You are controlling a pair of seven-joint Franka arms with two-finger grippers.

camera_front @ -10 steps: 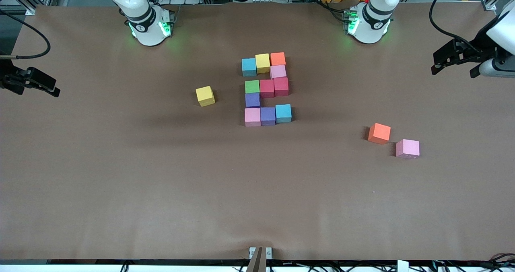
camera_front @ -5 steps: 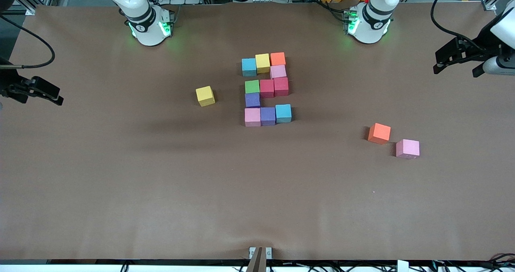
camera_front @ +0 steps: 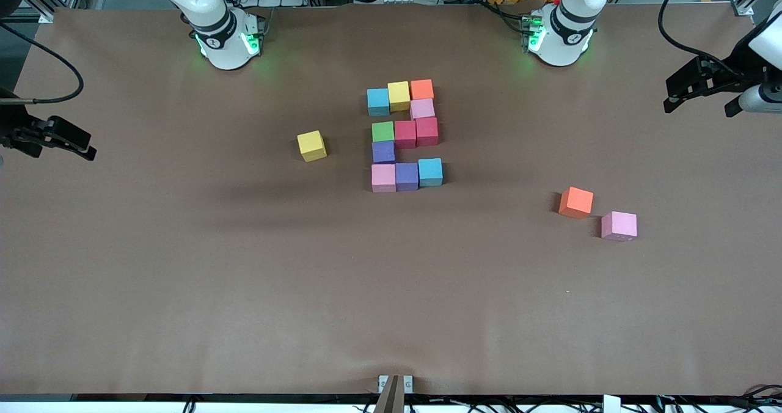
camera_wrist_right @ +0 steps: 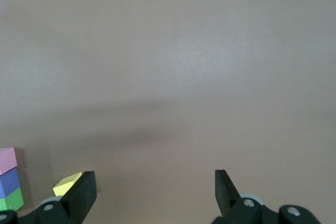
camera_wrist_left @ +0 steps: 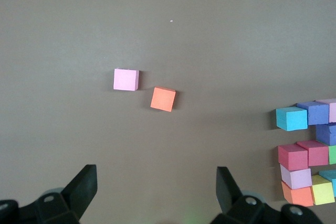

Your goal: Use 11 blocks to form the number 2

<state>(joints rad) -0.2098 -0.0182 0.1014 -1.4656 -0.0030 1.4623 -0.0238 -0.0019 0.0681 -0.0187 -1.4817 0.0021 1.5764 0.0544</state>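
A blocky number 2 (camera_front: 403, 135) of touching coloured blocks lies mid-table, and part of it shows in the left wrist view. Three loose blocks lie apart from it. A yellow block (camera_front: 311, 145) (camera_wrist_right: 67, 183) sits beside it toward the right arm's end. An orange block (camera_front: 576, 202) (camera_wrist_left: 163, 99) and a pink block (camera_front: 619, 225) (camera_wrist_left: 126, 79) sit toward the left arm's end. My left gripper (camera_front: 698, 104) (camera_wrist_left: 156, 187) hangs open and empty over that end of the table. My right gripper (camera_front: 58, 144) (camera_wrist_right: 155, 190) hangs open and empty over the other end.
Brown paper covers the whole table (camera_front: 244, 278). The two arm bases (camera_front: 226, 40) (camera_front: 559, 37) stand along its edge farthest from the front camera. A small bracket (camera_front: 395, 383) sits at the edge nearest that camera.
Both grippers have stayed about where they were. None of the blocks has moved.
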